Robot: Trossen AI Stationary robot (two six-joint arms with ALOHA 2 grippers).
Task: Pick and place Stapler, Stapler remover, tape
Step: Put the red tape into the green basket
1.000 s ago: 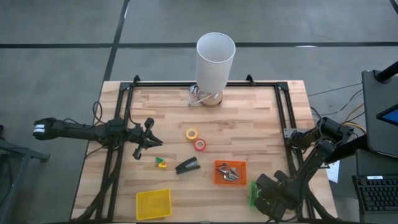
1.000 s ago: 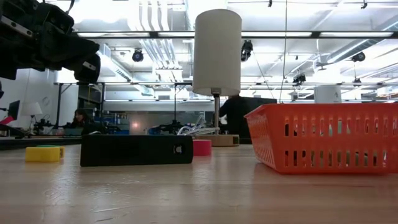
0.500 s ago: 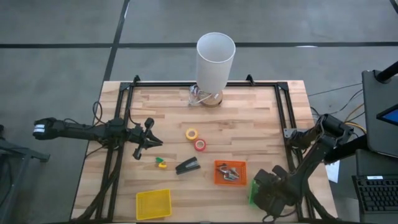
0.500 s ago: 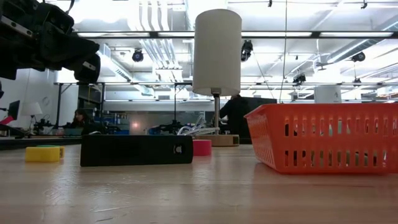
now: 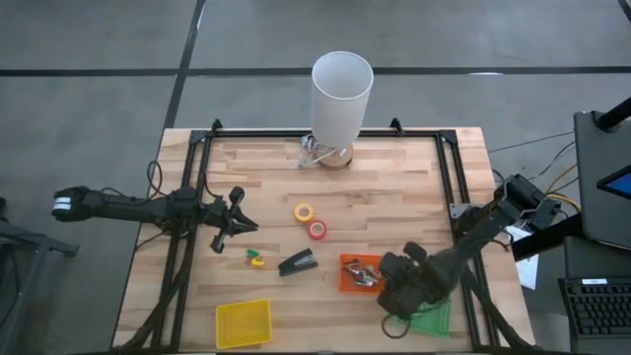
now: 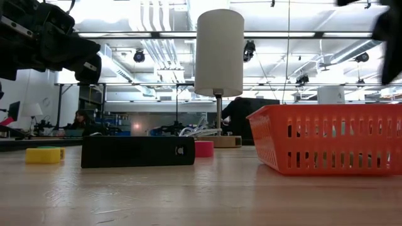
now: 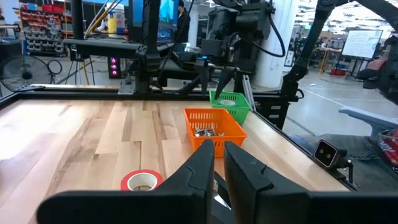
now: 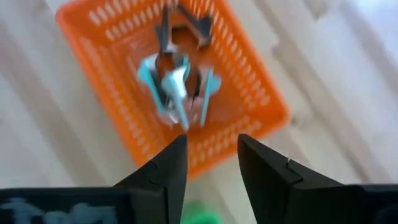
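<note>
The small orange slatted plastic basket (image 5: pixel 363 273) holds a cluster of pale-blue and dark metal pieces (image 8: pixel 179 79), probably staple removers, though the right wrist view is too smeared for certainty. It stands on the pale wooden counter (image 5: pixel 394 187), near the front edge on the right side. The right claw (image 5: pixel 394 293) is held directly over the basket's near corner, its two dark fingers (image 8: pixel 165 171) parted with nothing between them, and the basket's near rim is framed in the gap.

The step in hand is judged to be the approach for picking a remover out of the basket. A straight descent into the basket is called for next, with the fingers kept parted until one piece is straddled; the tangled pile may allow more than one piece to be lifted.

The black elongated desk stapler (image 5: pixel 297 263) lies just to the left of the basket, untouched, with a small yellow-and-green item (image 5: pixel 256 258) beyond it. A yellow tape ring (image 5: pixel 304 211) and a red tape ring (image 5: pixel 316 230) lie together nearer the middle. A green slatted basket (image 5: pixel 430 318) sits under the right arm, and a yellow one (image 5: pixel 243 322) at the front left.

The left claw (image 5: pixel 240 224) is parked above the counter's left side, clenched and empty.
</note>
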